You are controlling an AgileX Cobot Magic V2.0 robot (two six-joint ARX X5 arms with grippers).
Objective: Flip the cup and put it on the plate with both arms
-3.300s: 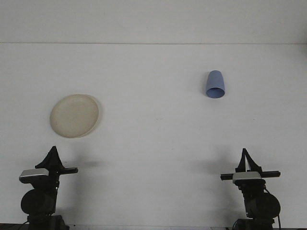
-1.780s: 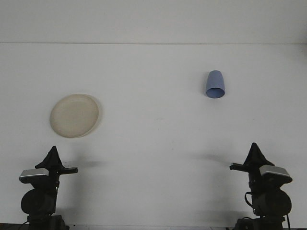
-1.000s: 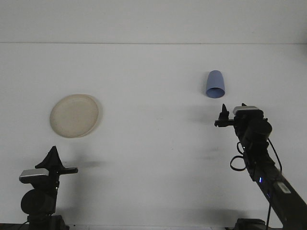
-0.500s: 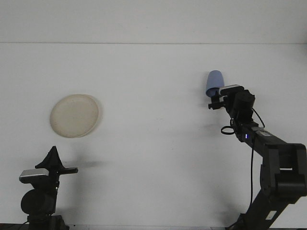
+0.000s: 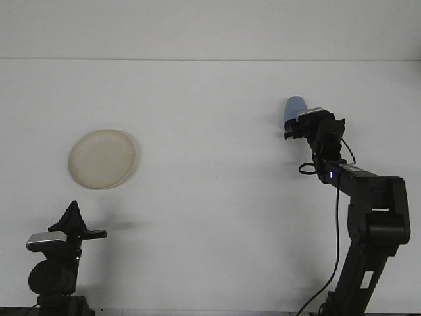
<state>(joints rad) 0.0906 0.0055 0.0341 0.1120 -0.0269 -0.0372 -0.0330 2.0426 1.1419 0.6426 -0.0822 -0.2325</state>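
The right gripper (image 5: 294,129) is stretched out toward the far right part of the table (image 5: 210,197), its tip right up against the near end of the blue cup (image 5: 293,109). From here I cannot tell whether it is spread or pinched on the cup; the black head covers the cup's lower part and hides how the two meet. The cup lies on its side on the white surface, rounded base pointing toward the far edge. Behind the gripper the right arm (image 5: 358,197) runs back and down to the near right corner, a black cable looping under its wrist.

The cream plate (image 5: 102,158) sits on the left side of the table, well apart from the cup and bare on top.

The left gripper (image 5: 72,212) is parked at the near left corner, pointing level toward the far edge, its tips pressed together into a point and holding nothing.
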